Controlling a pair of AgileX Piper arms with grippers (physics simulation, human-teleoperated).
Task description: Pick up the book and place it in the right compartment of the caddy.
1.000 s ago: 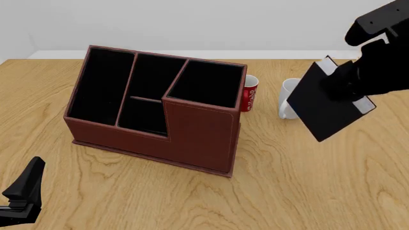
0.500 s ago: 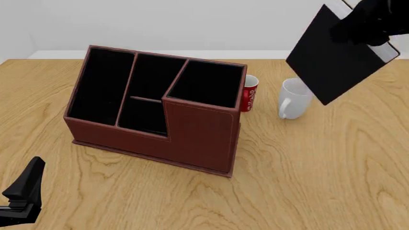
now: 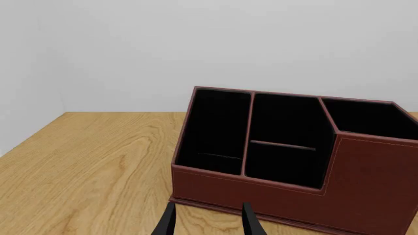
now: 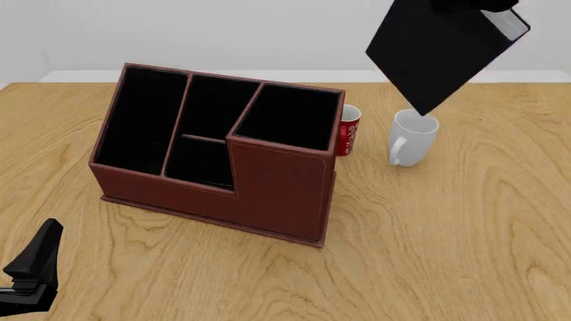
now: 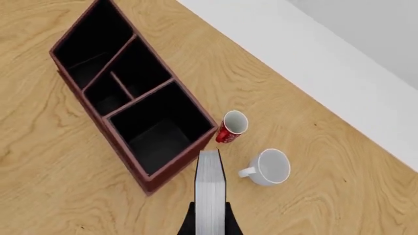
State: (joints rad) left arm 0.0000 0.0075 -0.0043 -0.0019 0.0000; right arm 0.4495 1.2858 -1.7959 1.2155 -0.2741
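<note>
The book (image 4: 437, 53), a thin black hardcover, hangs tilted in the air above the white mug (image 4: 412, 137), to the right of the caddy (image 4: 267, 194). My right gripper (image 5: 210, 218) is shut on it; the right wrist view shows its white page edges (image 5: 210, 183) between the fingers. The reddish-brown caddy stands mid-table, and its right compartment (image 4: 287, 117) is black-lined, below and left of the book. In the right wrist view that compartment (image 5: 160, 129) lies just beyond the book's end. My left gripper (image 3: 205, 225) is open near the table's front left, facing the caddy (image 3: 365, 176).
A red mug (image 4: 349, 130) stands between the caddy and the white mug, close to the caddy's right wall. In the right wrist view the two mugs sit side by side. A white wall runs behind the table's far edge.
The right gripper has lifted the book higher and carried it left, from beside the mug to above it. The left arm has not moved.
</note>
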